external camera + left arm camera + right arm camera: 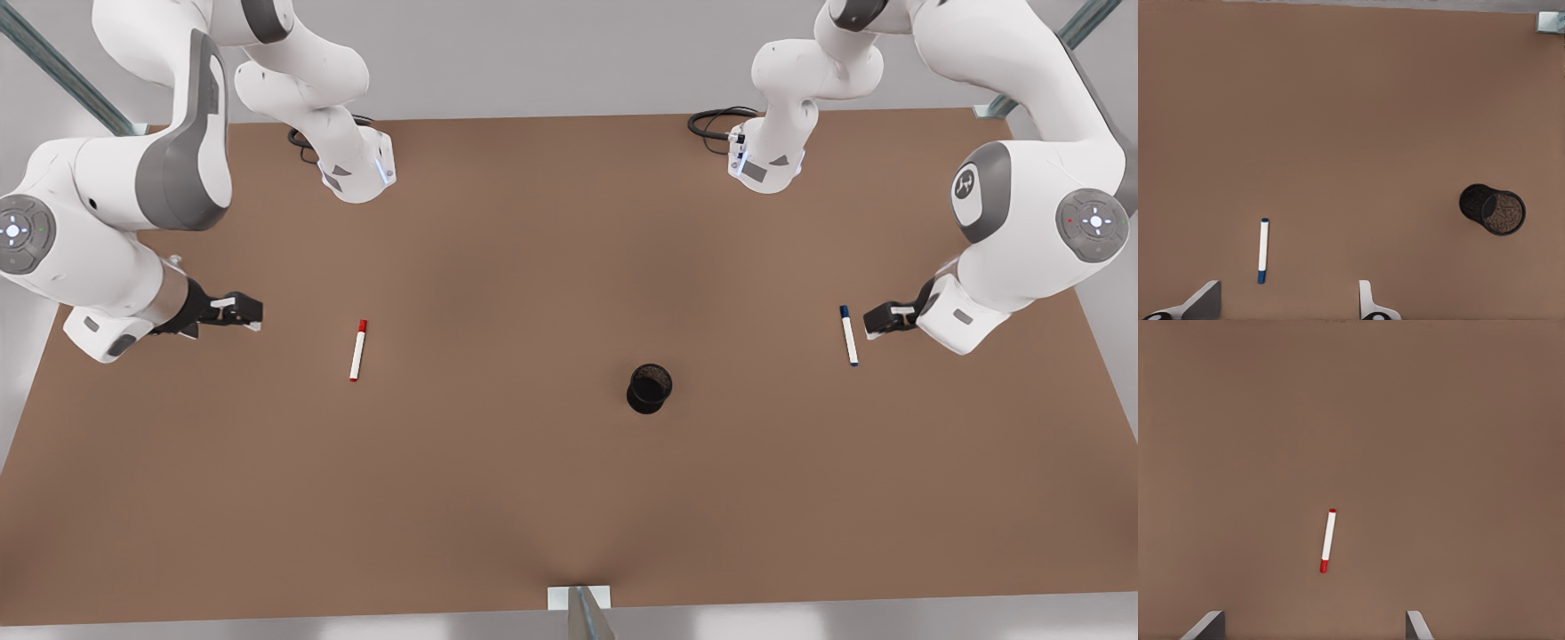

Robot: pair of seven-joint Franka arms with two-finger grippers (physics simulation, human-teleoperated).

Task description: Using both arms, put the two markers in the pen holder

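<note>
Two markers: I see both lying flat on the brown table (533,498), well apart, neither one held.
Red-capped marker (357,350): toward the front view's left, alone on bare tabletop; my right wrist view has it lying ahead of the fingertips (1329,541).
Blue-capped marker (849,335): toward the front view's right, well below a gripper's height; my left wrist view has it near one fingertip (1263,250).
Pen holder (649,388): upright between the two markers, nearer the blue one, nothing standing in it (1493,209).
Left gripper (876,322): at the front view's right, well above the table, not yet down at the blue-capped marker; fingers (1203,301) spread apart, gripping nothing.
Right gripper (250,314): at the front view's left, apart from the red-capped marker; fingers (1207,625) spread wide, gripping nothing.
</note>
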